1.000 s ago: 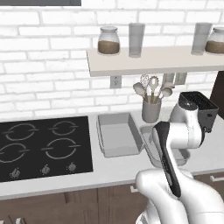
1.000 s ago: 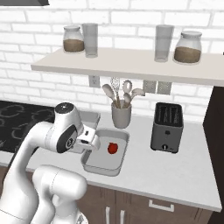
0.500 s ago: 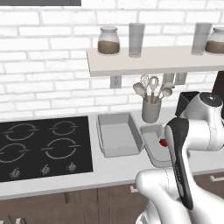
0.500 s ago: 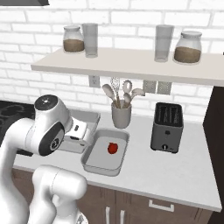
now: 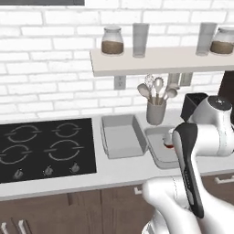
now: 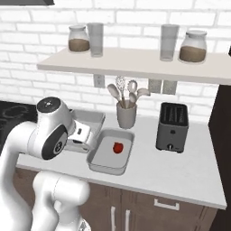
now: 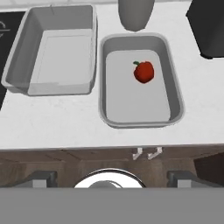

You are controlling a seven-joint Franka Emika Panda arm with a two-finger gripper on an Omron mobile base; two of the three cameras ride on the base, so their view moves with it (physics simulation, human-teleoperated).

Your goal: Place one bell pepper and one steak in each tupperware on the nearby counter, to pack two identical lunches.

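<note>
Nearest the base, the white arm rose over the counter's front edge with its gripper point(image 7: 112, 177) spread wide and holding nothing; the two dark fingertips point(image 7: 41, 176) stood far apart at the bottom of the hand view, above the brown cabinet fronts.

Just beyond that edge lay two grey containers side by side on the white counter point(image 6: 180, 171), close together but not touching. The right container point(image 7: 175, 94) held one red bell pepper point(image 7: 144, 71), resting on its floor toward the far end and a little right of centre; from the right base view the same pepper point(image 6: 117, 147) sat near the middle of that container point(image 6: 97, 166). The left container point(image 7: 19, 78) showed bare grey floor, and in the left base view it point(image 5: 119, 137) lay just right of the black stovetop point(image 5: 45, 148).

Behind the containers stood a grey cup of kitchen utensils point(image 6: 127, 108), and to its right a dark toaster point(image 6: 172, 127). Farther back, a shelf point(image 6: 135, 65) on the white brick wall carried two jars with brown contents point(image 6: 79, 39) point(image 6: 192, 46) and two glasses point(image 6: 95, 39) point(image 6: 168, 42).
</note>
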